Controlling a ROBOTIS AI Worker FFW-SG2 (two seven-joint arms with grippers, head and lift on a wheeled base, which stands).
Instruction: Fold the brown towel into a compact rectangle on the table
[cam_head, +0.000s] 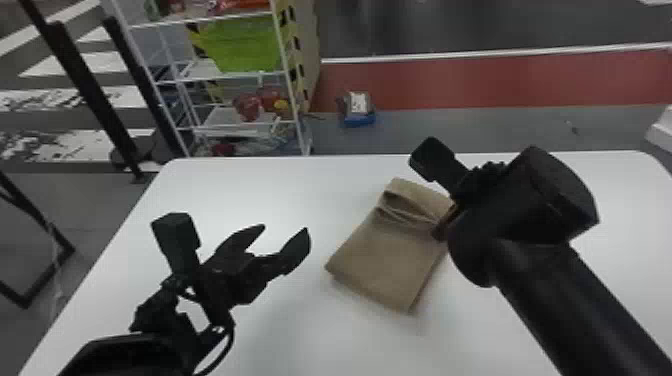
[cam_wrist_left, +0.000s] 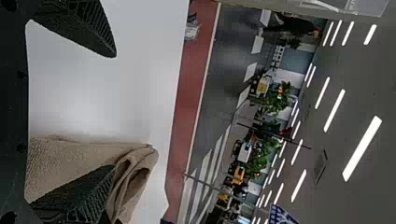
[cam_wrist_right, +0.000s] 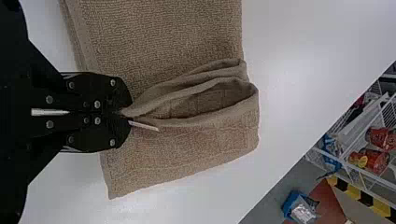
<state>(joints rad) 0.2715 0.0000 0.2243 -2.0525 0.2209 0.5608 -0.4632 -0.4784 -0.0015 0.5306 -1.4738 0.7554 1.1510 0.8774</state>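
The left gripper (cam_head: 286, 231) hangs over the near left part of the white table (cam_head: 280, 330), released, its fingers spread wide. Farther off, the right gripper (cam_head: 443, 230) grasps a raised fold of the brown towel (cam_head: 385, 260), which lies folded right of the table's middle. Beyond the table stand a white wire rack (cam_head: 225, 77) holding a green bin (cam_head: 245, 47) and, beside it, a blue container (cam_head: 359, 120) on the floor.

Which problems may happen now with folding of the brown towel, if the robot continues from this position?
The right gripper pinches the fold at one side only, so a pull might skew it. The fold gapes like a loop, so pressing it down could leave a crease. The left gripper is open and holds nothing, so the towel may slide on the table.
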